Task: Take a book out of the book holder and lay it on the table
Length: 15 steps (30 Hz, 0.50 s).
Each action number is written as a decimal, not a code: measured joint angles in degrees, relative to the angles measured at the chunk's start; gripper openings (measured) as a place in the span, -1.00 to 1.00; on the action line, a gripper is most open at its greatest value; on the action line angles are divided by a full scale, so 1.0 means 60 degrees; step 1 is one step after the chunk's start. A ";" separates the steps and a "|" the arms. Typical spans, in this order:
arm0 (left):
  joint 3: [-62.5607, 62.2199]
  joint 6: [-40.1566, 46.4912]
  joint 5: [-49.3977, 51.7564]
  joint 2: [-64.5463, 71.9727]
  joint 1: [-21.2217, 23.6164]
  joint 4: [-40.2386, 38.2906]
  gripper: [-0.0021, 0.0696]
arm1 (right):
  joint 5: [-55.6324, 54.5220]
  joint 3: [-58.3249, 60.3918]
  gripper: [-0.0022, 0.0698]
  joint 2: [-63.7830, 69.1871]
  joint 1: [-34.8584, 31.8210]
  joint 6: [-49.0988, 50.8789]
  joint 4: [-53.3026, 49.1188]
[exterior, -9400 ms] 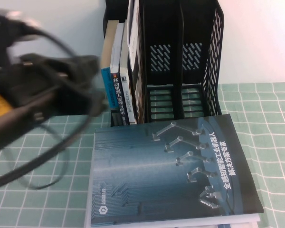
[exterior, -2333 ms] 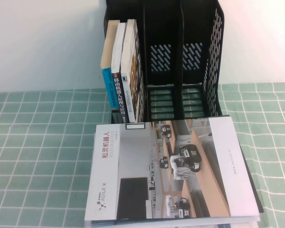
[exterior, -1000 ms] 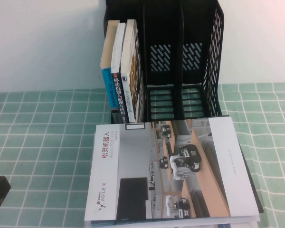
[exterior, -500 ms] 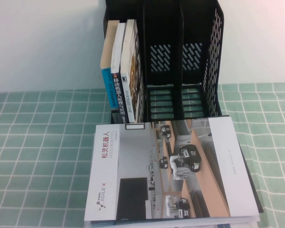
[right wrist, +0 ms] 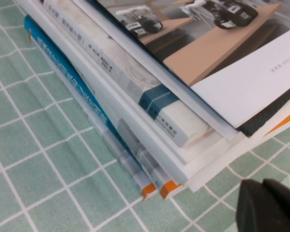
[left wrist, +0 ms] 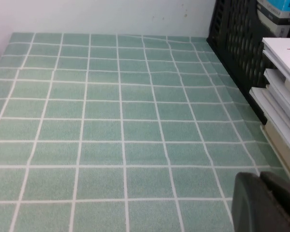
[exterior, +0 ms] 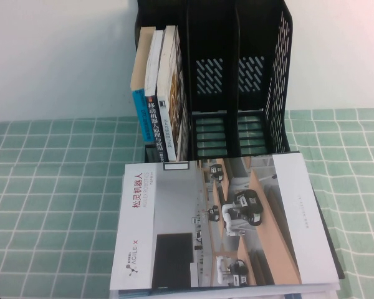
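The white-and-grey book [exterior: 237,218] lies flat, cover up, on top of a stack of books on the table [exterior: 50,187], just in front of the black book holder [exterior: 237,37]. Its cover also shows in the right wrist view [right wrist: 261,82], and its edge shows in the left wrist view [left wrist: 285,50]. My left gripper [left wrist: 261,193] is shut and empty, low over the green cloth, left of the stack. My right gripper [right wrist: 263,203] is shut and empty, beside a corner of the stack. Neither gripper shows in the high view.
Three smaller books [exterior: 159,93] stand in the holder's left compartment; the other two compartments hold nothing. The stack under the book [right wrist: 135,121] includes the dark blue book [exterior: 329,237]. Open cloth lies left of the stack [left wrist: 111,121]. A white wall stands behind.
The left arm was at the holder with the dark blue book topmost; now the white-and-grey book lies on top. The arm has drawn back out of the high view's lower left.
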 joint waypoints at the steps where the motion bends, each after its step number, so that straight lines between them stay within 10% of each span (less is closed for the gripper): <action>1: 0.0000 0.0018 0.0000 0.0000 0.0000 0.0000 -0.94 | 0.0000 0.0000 -0.95 0.0000 0.0000 0.0000 0.0000; 15: 0.0000 0.0387 0.0016 0.0000 0.0000 0.0059 -0.94 | 0.0000 0.0000 -0.95 0.0000 0.0000 0.0006 0.0034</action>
